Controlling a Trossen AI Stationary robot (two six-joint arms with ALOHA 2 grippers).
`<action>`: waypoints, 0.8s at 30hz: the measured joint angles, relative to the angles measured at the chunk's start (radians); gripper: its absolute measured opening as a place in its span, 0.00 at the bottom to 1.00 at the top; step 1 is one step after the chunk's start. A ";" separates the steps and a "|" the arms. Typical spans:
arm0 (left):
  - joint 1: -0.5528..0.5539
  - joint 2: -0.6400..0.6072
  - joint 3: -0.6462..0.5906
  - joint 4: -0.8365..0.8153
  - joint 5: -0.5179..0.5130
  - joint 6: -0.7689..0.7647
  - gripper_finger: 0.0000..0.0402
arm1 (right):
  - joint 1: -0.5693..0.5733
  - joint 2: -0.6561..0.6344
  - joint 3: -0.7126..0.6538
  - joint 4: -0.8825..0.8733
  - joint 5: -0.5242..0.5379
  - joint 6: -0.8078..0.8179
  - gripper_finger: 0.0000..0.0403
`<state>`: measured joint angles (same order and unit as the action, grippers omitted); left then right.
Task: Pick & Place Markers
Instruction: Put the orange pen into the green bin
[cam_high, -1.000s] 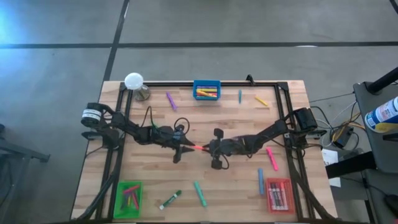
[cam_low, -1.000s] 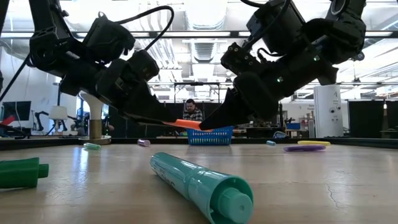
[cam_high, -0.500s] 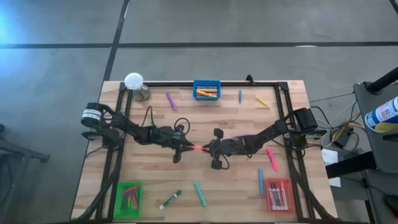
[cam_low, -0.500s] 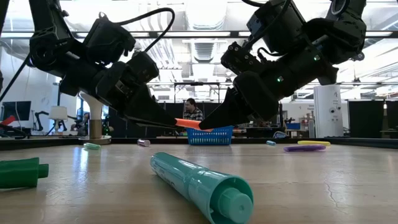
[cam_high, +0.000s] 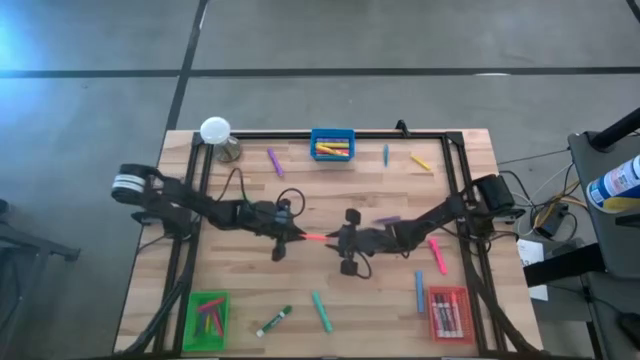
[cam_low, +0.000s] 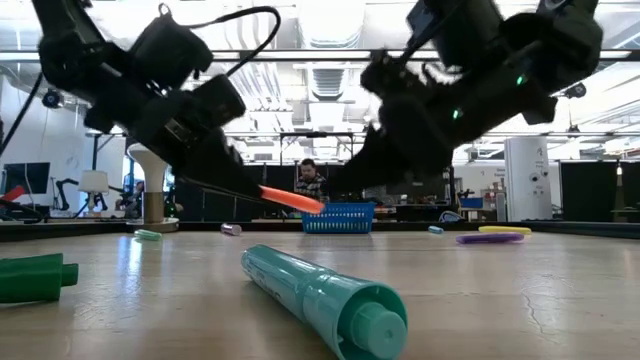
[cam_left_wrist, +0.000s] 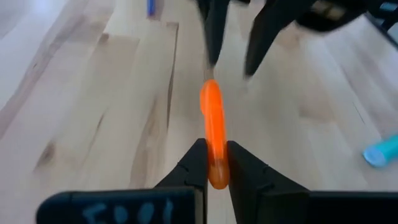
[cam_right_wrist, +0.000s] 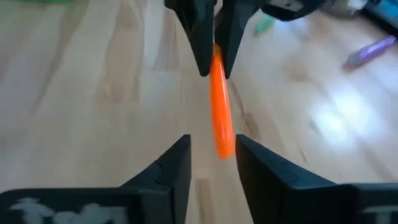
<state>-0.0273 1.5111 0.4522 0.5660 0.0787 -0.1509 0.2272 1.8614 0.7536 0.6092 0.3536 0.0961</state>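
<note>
The orange marker (cam_left_wrist: 212, 134) hangs above the table's middle, level, in front of the blue tray (cam_high: 333, 145). My left gripper (cam_left_wrist: 211, 167) is clamped on one end. My right gripper (cam_right_wrist: 211, 155) stands spread apart around the far end, not touching it.

I judge the risk is in the hand-over: with only an end grip, the marker may swing or slide out, or my right fingers may knock it loose as they back away.

Loose on the table I count about nine other markers. There are three trays: blue, green (cam_high: 209, 318) in front to the left, red (cam_high: 449, 314) in front to the right.
</note>
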 joint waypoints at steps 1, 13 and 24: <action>0.000 -0.035 0.000 -0.057 0.000 -0.001 0.09 | 0.011 -0.012 0.000 -0.003 0.015 -0.007 0.32; -0.182 -0.321 0.274 -1.137 0.001 -0.214 0.09 | 0.146 -0.162 -0.015 -0.181 0.267 -0.031 0.32; -0.470 -0.236 0.560 -1.543 0.211 -0.566 0.09 | 0.157 -0.171 -0.027 -0.187 0.279 -0.048 0.18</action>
<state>-0.4968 1.2755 1.0126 -0.9766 0.2901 -0.7169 0.3837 1.6905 0.7268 0.4225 0.6324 0.0486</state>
